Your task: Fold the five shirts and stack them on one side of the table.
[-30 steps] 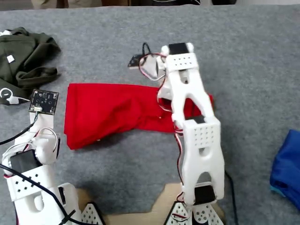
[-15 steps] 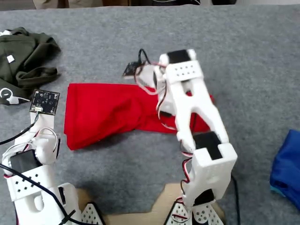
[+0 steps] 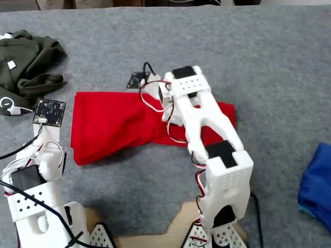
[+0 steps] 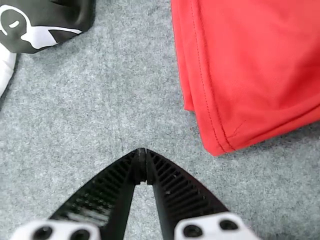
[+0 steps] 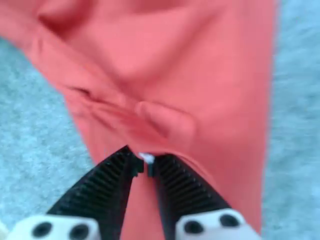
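Note:
A red shirt (image 3: 114, 124) lies partly folded in the middle of the grey table (image 3: 269, 62). My right arm (image 3: 199, 111) stretches over the shirt's right half. In the right wrist view my right gripper (image 5: 146, 165) is shut, pinching a raised fold of the red shirt (image 5: 165, 75). My left gripper (image 4: 145, 167) is shut and holds nothing; it hangs over bare table just off a hemmed corner of the red shirt (image 4: 240, 75). A dark green shirt (image 3: 31, 59) sits crumpled at the back left. A blue shirt (image 3: 316, 186) lies at the right edge.
A black garment with white print (image 4: 45, 20) lies beside the left gripper, also seen under the green shirt (image 3: 10, 106). The left arm's base (image 3: 36, 206) stands at the front left. A wooden board (image 3: 170, 232) borders the front edge. Open table lies at the back right.
My right arm has swung leftward over the red shirt and its wrist has turned. The left arm has not moved.

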Available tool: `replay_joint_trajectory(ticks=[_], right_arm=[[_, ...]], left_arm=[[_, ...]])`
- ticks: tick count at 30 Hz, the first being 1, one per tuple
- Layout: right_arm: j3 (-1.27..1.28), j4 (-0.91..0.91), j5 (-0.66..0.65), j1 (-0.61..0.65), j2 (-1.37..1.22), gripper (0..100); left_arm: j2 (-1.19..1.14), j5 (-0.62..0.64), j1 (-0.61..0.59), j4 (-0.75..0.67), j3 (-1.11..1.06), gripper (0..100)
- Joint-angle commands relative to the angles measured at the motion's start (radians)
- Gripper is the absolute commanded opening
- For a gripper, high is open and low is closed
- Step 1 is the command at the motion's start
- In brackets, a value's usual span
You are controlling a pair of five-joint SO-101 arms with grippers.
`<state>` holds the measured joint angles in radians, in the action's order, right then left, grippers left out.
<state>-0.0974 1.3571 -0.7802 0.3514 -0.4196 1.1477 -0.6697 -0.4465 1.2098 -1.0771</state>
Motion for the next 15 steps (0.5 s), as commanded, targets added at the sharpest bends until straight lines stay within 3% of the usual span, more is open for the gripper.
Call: replay_joint_trajectory(ticks=[1, 15], right_arm=[[-0.105, -0.015, 0.006, 0.016, 0.002, 3.3], [-0.140, -0.021, 0.011, 0.065, -0.134, 3.3]], left_arm=[[0.008, -0.006, 0.003, -0.009, 0.043, 2], [-0.002, -0.006, 0.006, -0.008, 0.066, 2]])
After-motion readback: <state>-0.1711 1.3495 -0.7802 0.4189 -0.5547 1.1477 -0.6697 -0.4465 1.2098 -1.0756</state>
